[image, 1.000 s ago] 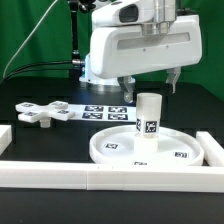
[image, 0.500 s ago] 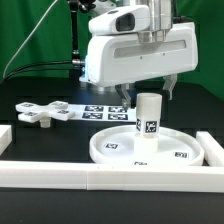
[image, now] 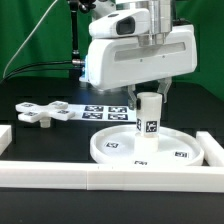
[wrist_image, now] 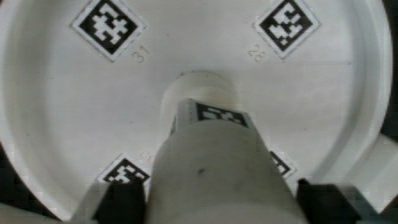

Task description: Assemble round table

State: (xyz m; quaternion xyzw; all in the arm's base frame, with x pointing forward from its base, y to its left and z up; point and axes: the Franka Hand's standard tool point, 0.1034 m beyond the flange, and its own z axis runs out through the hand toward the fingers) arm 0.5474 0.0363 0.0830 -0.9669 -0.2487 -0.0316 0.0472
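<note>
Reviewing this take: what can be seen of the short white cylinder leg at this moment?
The leg is a short, thick white cylinder that looks like smooth plastic, with a black-and-white square tag on its side. It stands upright near the middle of the round disc, its base resting on the disc's flat floor; whether it is fastened there cannot be told. The end effector straddles its upper end, one finger on each side. The fingers touch it.

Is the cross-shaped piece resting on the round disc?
No, the cross-shaped piece lies on the table at the exterior view's left, apart from the round disc.
</note>
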